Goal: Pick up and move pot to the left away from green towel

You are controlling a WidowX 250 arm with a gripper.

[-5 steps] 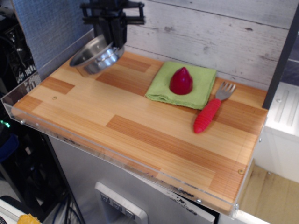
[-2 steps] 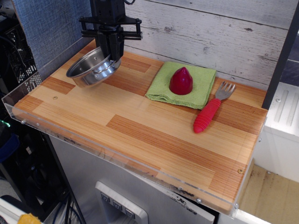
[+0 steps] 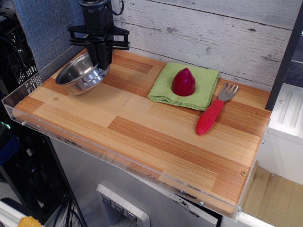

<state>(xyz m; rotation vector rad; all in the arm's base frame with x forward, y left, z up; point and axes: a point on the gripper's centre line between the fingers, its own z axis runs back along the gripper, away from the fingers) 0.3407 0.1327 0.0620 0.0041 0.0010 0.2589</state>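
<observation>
Observation.image looks down on a wooden table with a clear plastic edge, set against a pale plank wall. At the far left corner a black gripper comes straight down and has its fingers pinched on the right rim of the pot — the jaws are closed tight on the thin steel edge. The pot is shiny and shallow, tipped a little with its open mouth facing up and toward the left; whether its base touches the wood or hangs just above it I cannot tell. It sits well apart from the green towel, which lies folded near the back of the table, toward the right. On the towel stands a dark red pointed thing, rounded at the bottom. Just beside the towel's right corner lies a fork with a ribbed red handle — its metal prongs point toward the wall.
</observation>
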